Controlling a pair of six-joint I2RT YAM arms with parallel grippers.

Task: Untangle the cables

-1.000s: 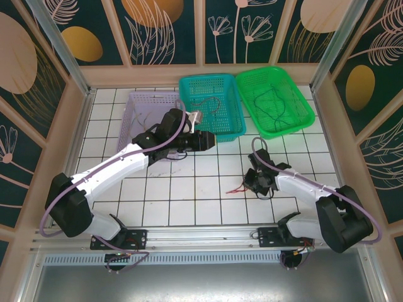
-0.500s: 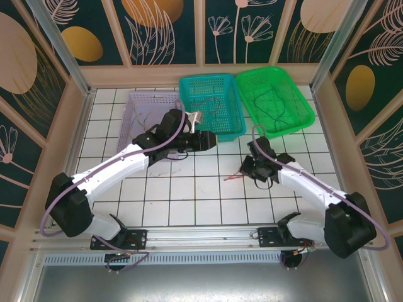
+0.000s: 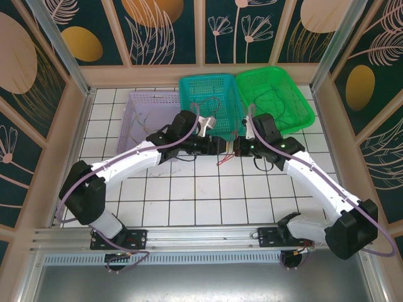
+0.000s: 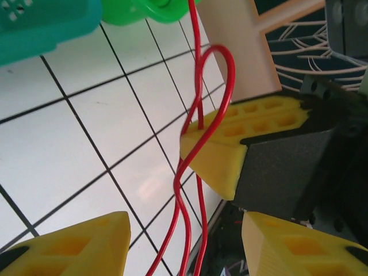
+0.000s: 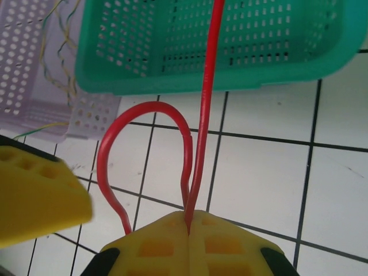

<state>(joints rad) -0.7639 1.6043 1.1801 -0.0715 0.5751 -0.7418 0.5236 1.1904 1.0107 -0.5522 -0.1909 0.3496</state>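
The right fingers (image 5: 188, 223) were pressed fully together on the red cable (image 5: 202, 115), pinching two strands of it side by side, just in front of the teal basket (image 5: 230, 52) near the middle of the top view. A loop of the cable bulged out to the left of that pinch. The left fingers (image 4: 80, 244) stood apart with the same cable hanging freely between them, not yet gripped, and one yellow tip sat very close to the right arm's tips.

The other cables (image 3: 272, 104) lay in the green basket, the teal basket and the purple basket (image 3: 135, 119), at the top of the white tiled counter (image 3: 189, 195).

The likeliest trouble was the left fingers closing on both strands at once, so that any pull would tighten the loop rather than free it. The thin wire might also slip from the pinch, and the two sets of tips were close enough to collide.
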